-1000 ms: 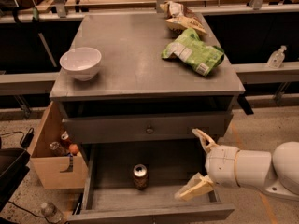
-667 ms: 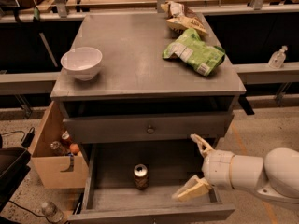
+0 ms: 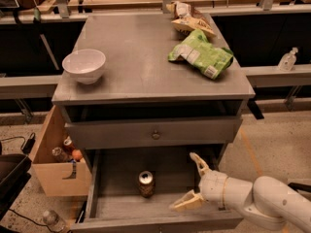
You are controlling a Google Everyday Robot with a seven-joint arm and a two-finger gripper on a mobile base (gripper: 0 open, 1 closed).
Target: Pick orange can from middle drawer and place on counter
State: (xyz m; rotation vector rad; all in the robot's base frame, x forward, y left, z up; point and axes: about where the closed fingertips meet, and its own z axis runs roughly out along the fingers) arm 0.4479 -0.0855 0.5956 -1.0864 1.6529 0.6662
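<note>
The orange can point(image 3: 146, 183) stands upright on the floor of the open middle drawer point(image 3: 112, 178), a little left of its centre, silver lid up. My gripper point(image 3: 190, 182) is open inside the drawer, to the right of the can, fingers spread toward it and apart from it. One cream fingertip point(image 3: 194, 158) points up and back, the other lies low near the drawer's front. The white arm comes in from the lower right. The grey counter point(image 3: 141, 67) is the cabinet top above.
On the counter sit a white bowl point(image 3: 84, 65) at the left, a green chip bag point(image 3: 200, 54) at the right and a tan snack bag point(image 3: 187, 19) at the back. The knobbed drawer point(image 3: 155, 134) is shut above. A cardboard box point(image 3: 56, 159) with bottles stands left.
My gripper has moved left inside the drawer, closer to the orange can, still open. The can has not moved.
</note>
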